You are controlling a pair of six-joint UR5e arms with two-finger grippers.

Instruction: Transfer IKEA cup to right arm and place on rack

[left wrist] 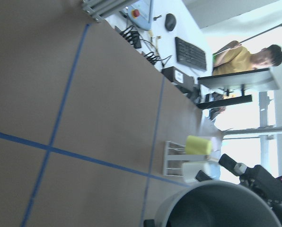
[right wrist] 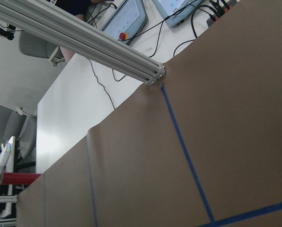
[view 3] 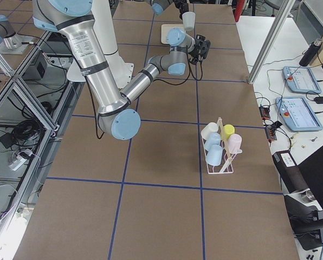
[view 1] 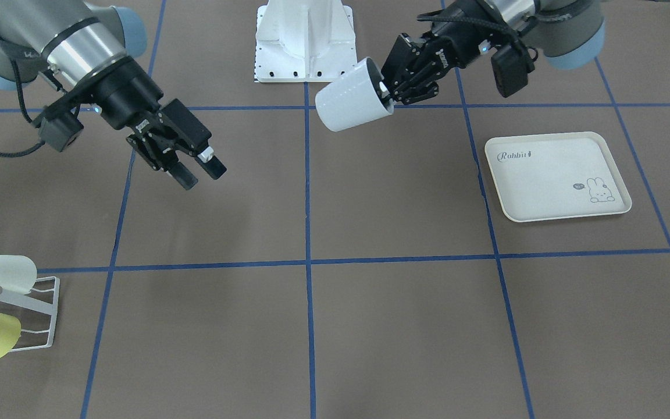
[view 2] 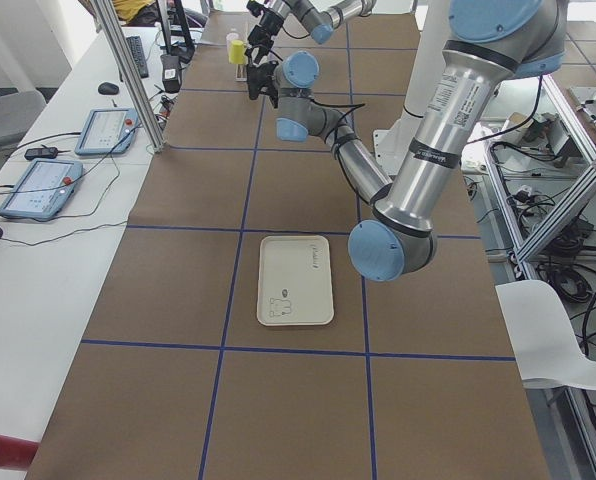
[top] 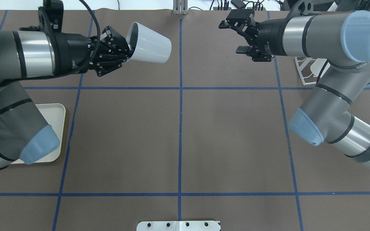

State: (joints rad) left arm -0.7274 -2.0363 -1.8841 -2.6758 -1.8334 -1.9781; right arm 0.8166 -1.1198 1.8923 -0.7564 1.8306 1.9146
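The IKEA cup (view 1: 349, 103) hangs in the air at the upper middle of the front-facing view, clear of the table (view 1: 370, 326) and tipped on its side. The left gripper (view 1: 386, 93) is clamped on its rim alone, with one finger inside the mouth and one outside. The closed base points toward the centre line. The right gripper (view 1: 201, 173) stands well apart at the upper left of that view, its jaws spread wide and holding nothing.

The main risk lies in the hand-over itself. A rim pinch gives little resistance to twisting, so a nudge from the incoming fingers could likely swing the cup or work it loose. The cup's wall looks smooth and tapered (narrower at the base), so a grasp taken too near the base may squeeze it out of the jaws. If the left gripper lets go before the right one has closed firmly, the cup would drop to the table. A crowded approach could also bring the two sets of fingers together.

The rack (view 1: 35, 317) sits at the lower left corner of the front-facing view, far from the tray (view 1: 550, 142) at the right. It already carries other cups (view 3: 218, 142), so a careless placement may knock one off or miss a free prong.
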